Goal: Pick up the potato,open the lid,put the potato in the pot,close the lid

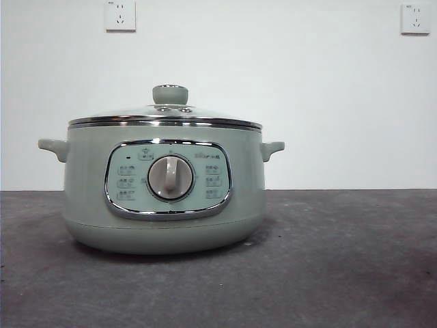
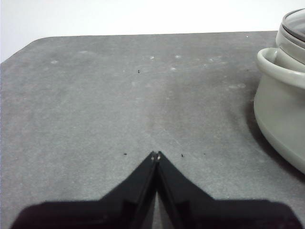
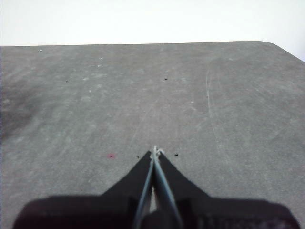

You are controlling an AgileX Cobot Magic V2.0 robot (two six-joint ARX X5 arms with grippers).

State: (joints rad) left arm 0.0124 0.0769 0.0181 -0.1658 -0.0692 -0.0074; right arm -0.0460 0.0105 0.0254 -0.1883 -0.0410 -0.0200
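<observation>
Jaws of my left gripper (image 2: 156, 154) and right gripper (image 3: 155, 150) are pressed together, holding nothing above the grey table (image 3: 214, 95). Only my left wrist view catches the pot (image 2: 281, 109) at its right edge; front view shows it left of centre, the lid (image 1: 165, 113) seated on top. Contents unreadable; potato unseen. Two wall sockets (image 1: 120, 15) sit behind.

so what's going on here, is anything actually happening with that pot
Nothing is being handled right now. The green pot sits on the dark table with its glass lid on. The left gripper hangs above bare table beside the pot, jaws shut and empty; the right gripper is the same, over bare table. No potato shows in any view, so I can't tell whether it is inside the pot.
</observation>
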